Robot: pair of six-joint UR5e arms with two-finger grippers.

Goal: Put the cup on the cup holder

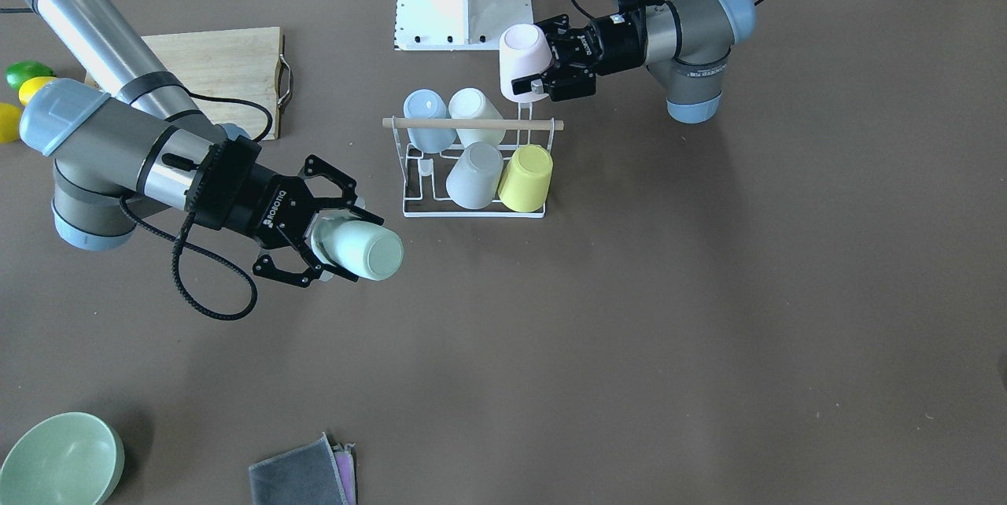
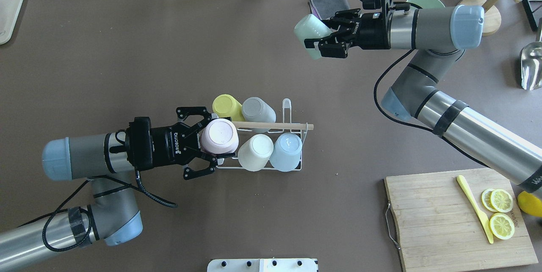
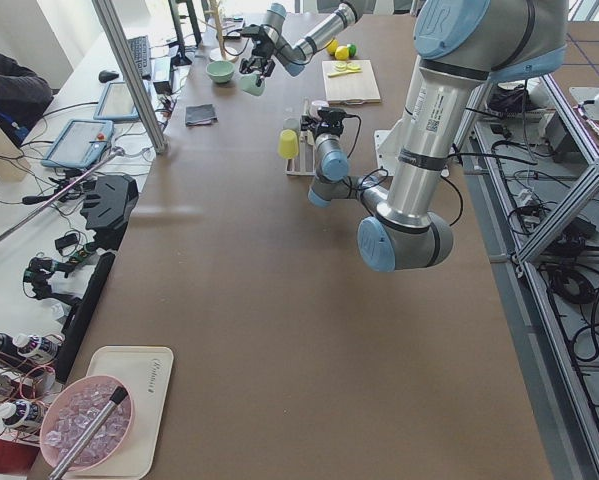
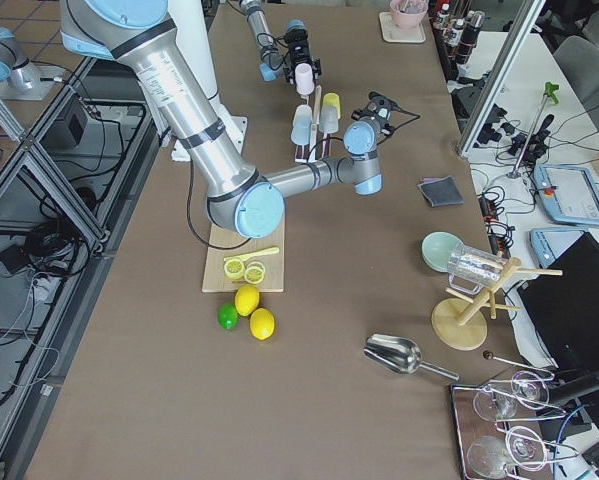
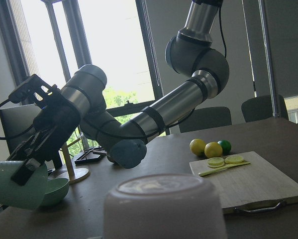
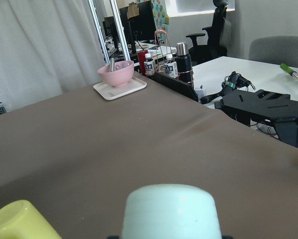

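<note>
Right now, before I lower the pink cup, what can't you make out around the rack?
1. Cup holder peg tip under the pink cup: covered by that cup and the left gripper in the overhead view.
2. Mint cup rim: hidden inside the right gripper in the front-facing view.
3. Cup-to-peg gap: too small to judge in both side views.

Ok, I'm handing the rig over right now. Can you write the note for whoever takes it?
Left gripper: shut on the pink cup, held over the end slot of the cup holder, next to the white cup. It is not released, and I cannot tell whether it is seated on a peg.
Right gripper: shut on the mint cup, in the air, well apart from the holder.
Done: blue cup, white cup, grey cup and yellow cup sit upside down on the holder.
To do: lower and release the pink cup, then probably bring the mint cup to the free peg beside the grey cup.
</note>
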